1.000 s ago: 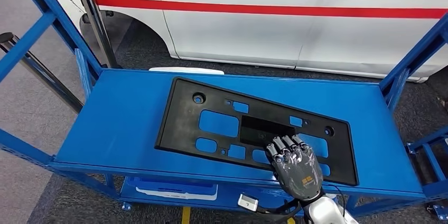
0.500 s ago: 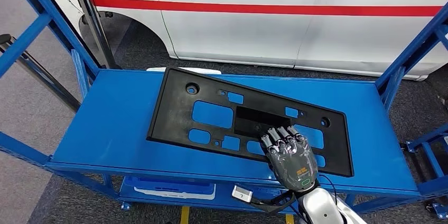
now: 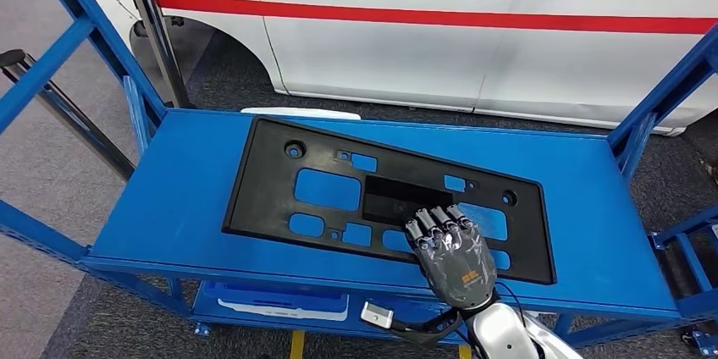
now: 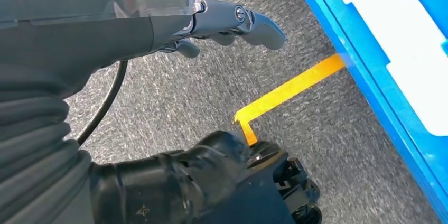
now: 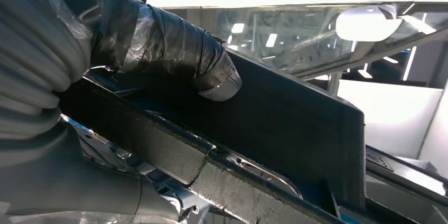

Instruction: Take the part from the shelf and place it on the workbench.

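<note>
The part is a flat black plastic plate (image 3: 267, 198) with several cut-outs, held slantwise above the top board of the blue shelf (image 3: 178, 207). My right hand (image 3: 453, 262) grips its near long edge toward the right end, fingers curled over the top face. In the right wrist view the taped thumb (image 5: 174, 49) presses on the plate's edge (image 5: 296, 129). My left hand (image 4: 232, 20) hangs beside me above grey carpet, fingers apart and holding nothing.
A white car with a red stripe (image 3: 474, 16) stands close behind the shelf. Blue uprights rise at both ends (image 3: 665, 92), and a black post (image 3: 161, 37) stands at the back left. A lower board carries a white-and-blue tray (image 3: 279, 301). Yellow tape (image 4: 296, 86) marks the floor.
My right hand has carried the plate leftwards above the shelf board, moving with it. The view has swayed slightly.
</note>
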Available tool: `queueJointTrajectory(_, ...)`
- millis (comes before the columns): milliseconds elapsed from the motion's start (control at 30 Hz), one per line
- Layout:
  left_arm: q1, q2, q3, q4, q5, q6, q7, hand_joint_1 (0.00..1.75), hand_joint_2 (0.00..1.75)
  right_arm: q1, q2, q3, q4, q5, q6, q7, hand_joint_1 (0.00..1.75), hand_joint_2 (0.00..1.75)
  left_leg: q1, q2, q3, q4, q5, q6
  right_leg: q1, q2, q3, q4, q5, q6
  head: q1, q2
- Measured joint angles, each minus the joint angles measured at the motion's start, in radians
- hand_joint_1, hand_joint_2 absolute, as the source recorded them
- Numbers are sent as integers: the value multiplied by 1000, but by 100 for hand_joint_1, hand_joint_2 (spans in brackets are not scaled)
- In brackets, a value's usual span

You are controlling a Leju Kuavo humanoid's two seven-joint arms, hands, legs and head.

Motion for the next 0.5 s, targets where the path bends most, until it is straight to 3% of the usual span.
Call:
queueJointTrajectory(100,0,0,0,0,-3,7,4,0,175,-7,-1,15,3,0,0,8,175,175,-2,0,-6,3,-1,-14,4,2,2,-17,1,-16,-1,0)
queueJointTrajectory(167,0,0,0,0,-4,12,7,0,175,-10,-2,22,4,0,0,16,175,175,0,0,-13,22,-18,-24,3,1,4,-23,5,-28,-1,0)
queueJointTrajectory(200,0,-1,0,0,-5,15,9,0,175,-12,-2,25,5,0,0,20,175,175,2,0,-28,57,-42,-29,1,0,5,-26,7,-34,-1,0)
queueJointTrajectory(267,0,-1,0,0,-5,19,11,0,175,-13,-2,30,8,0,-1,24,175,175,4,1,-83,179,-105,-36,2,-1,4,-27,8,-38,-2,0)
queueJointTrajectory(333,1,-1,0,0,-5,20,12,0,175,-10,-1,34,14,0,-3,24,175,175,6,1,-125,271,-131,-38,5,-2,4,-26,8,-39,-2,0)
queueJointTrajectory(367,2,-1,0,0,-5,21,13,0,175,-8,0,35,17,0,-4,24,175,175,6,1,-124,268,-116,-36,6,-2,4,-25,8,-39,-2,0)
queueJointTrajectory(400,3,-1,0,0,-6,22,14,0,175,-5,1,36,19,0,-6,24,175,175,5,1,-104,226,-86,-33,7,-1,4,-25,8,-39,-2,0)
queueJointTrajectory(433,3,-1,0,0,-6,22,14,0,175,-3,2,37,21,0,-8,24,175,175,5,1,-73,159,-49,-28,7,-1,5,-24,8,-39,-2,0)
queueJointTrajectory(500,1,-1,0,0,-8,23,15,0,175,0,7,37,24,0,-13,23,175,175,0,0,-17,40,-5,-18,10,0,3,-23,10,-35,-1,0)
